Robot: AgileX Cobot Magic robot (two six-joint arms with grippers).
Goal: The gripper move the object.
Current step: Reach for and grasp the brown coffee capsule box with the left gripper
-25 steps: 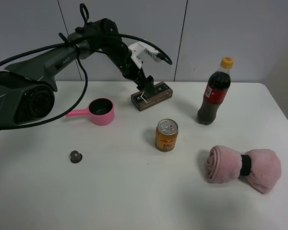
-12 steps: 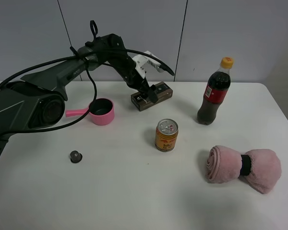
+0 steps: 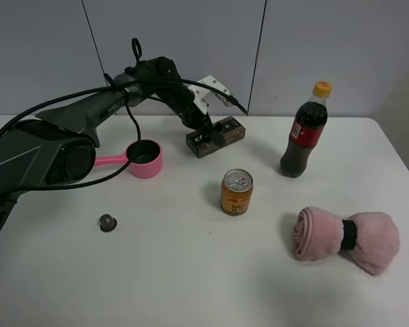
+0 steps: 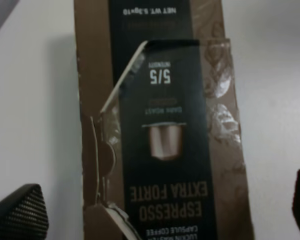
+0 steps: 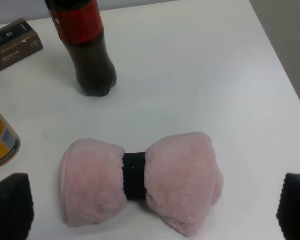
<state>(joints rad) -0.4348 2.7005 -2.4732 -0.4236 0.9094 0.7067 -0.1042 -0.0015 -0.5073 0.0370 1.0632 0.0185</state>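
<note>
The long flat dark brown box (image 3: 221,134) with white print lies on the white table (image 3: 191,272) at the back centre. My left gripper (image 3: 207,133) is down over its left part. In the left wrist view the box (image 4: 162,125) fills the picture. The gripper (image 4: 157,207) is open, with one dark fingertip (image 4: 17,212) well clear on one side and the other at the frame edge on the opposite side. My right gripper (image 5: 155,210) is open and empty above a pink rolled towel (image 5: 140,180). It does not show in the exterior view.
A pink cup with a handle (image 3: 142,158) stands left of the box. A gold-red can (image 3: 236,192) stands in front of it, and a cola bottle (image 3: 303,133) to its right. A small dark capsule (image 3: 108,222) lies front left. The pink towel (image 3: 344,235) lies front right.
My left arm has shifted and turned its wrist while settling lower over the box. The box has stayed where it was. Nothing else has moved.
</note>
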